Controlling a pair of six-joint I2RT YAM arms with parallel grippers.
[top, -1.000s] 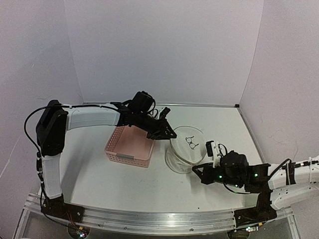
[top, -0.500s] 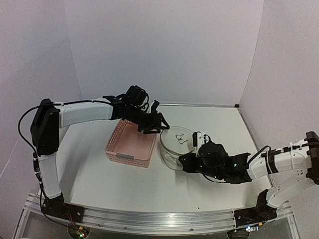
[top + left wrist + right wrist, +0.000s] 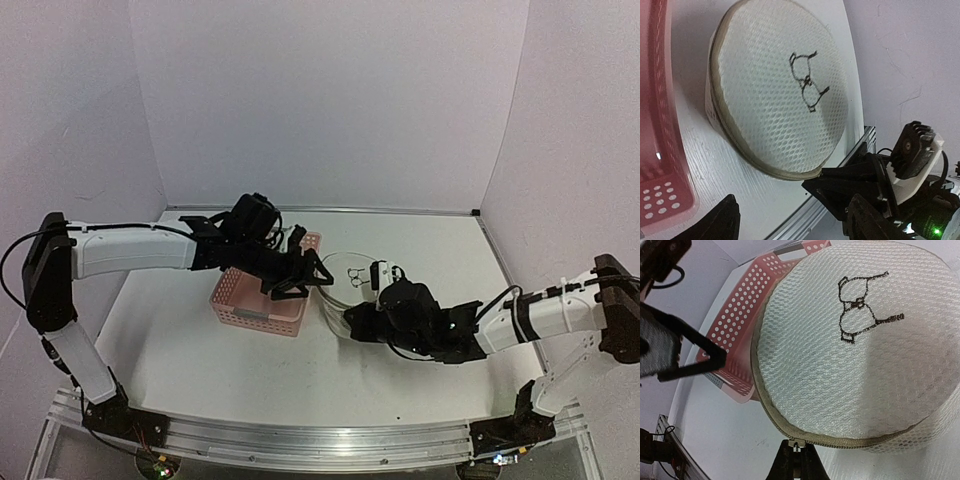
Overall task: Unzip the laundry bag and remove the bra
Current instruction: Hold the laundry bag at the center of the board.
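The laundry bag (image 3: 349, 288) stood full-height on the table (image 3: 200, 350), just beside the right end of the pink basket (image 3: 262, 300), with the round face carrying the little bra drawing turned up. In the right wrist view the zip ran shut along all of the top hoop that I could see, with no gap in it anywhere. So, as I judged it, nothing of the task proper was done: the bag was closed and the bra was not in sight. I took it to be inside, though the mesh showed me nothing through it.

What I did have was the grip. My right tool (image 3: 799, 456) was clenched at the near edge of the bag, its two fingers pinched together on the zipper pull (image 3: 798, 443). My left tool (image 3: 303, 279) hung released, fingers spread wide, over the basket's right end and close to the bag's far-left side without touching it.

Left to do, by my reckoning: draw the pull around the hoop while the left tool steadies the bag, lift the round face open, then reach in and take the bra out.
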